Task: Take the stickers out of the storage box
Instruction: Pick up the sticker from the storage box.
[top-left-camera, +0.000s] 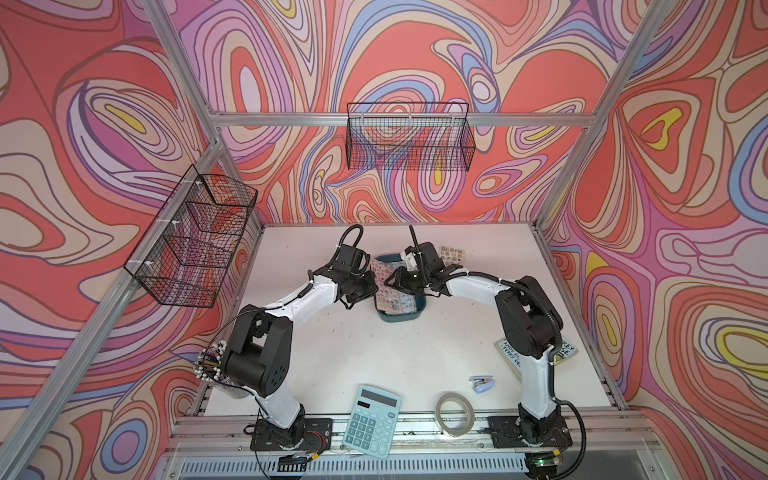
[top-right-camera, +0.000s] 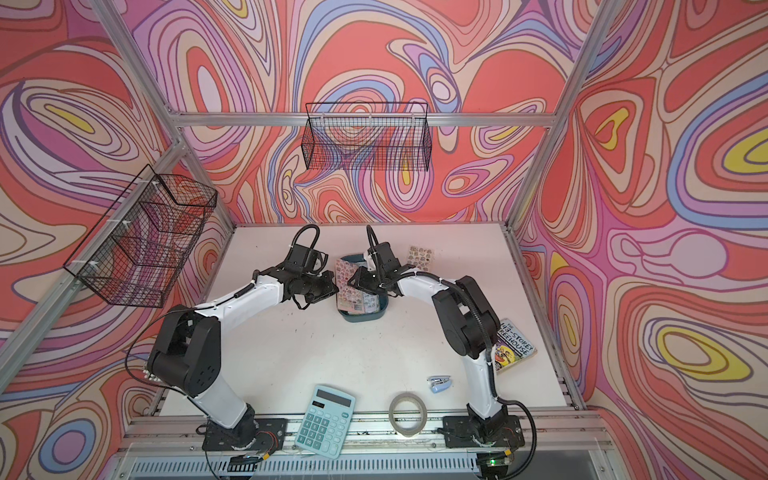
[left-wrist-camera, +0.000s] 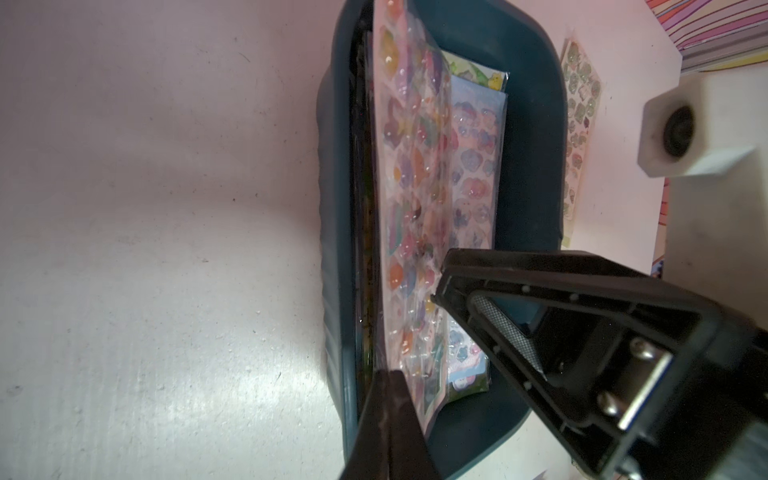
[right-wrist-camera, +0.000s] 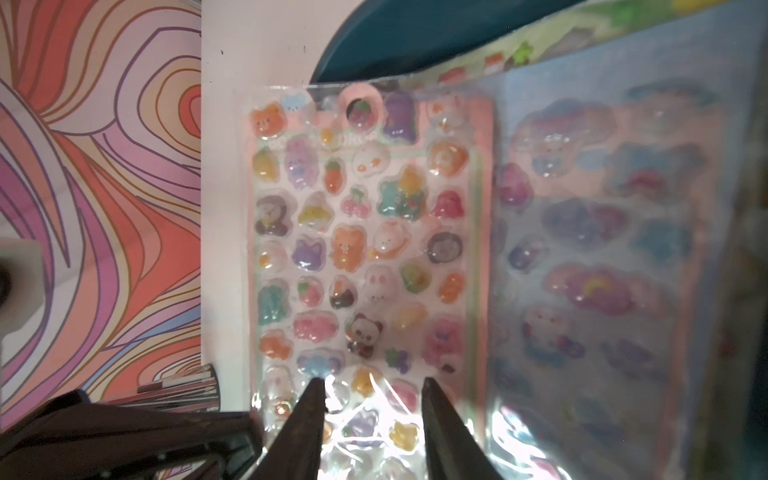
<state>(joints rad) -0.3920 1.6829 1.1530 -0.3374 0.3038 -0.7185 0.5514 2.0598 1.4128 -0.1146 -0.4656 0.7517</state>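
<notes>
Both top views are bright and evenly lit, with straight rails bowing toward the edges. Soft shadows lie under the arms on the worktop (top-left-camera: 415, 340). Wrist views are dimmer: glare glints off the stickers (right-wrist-camera: 361, 257), and the near fingers (right-wrist-camera: 305, 424) blur.

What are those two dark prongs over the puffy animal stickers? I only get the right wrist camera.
Observer: Fingers of the right gripper, open. The left wrist view shows the left gripper shut on the edge of that pink sheet.
Operator: Is it out of its box?
Observer: No; it leans up along one long wall of the storage box, not clear of it.
Operator: Is any sheet outside?
Observer: One sticker sheet lies flat on the table beyond the box, in both top views.
</notes>
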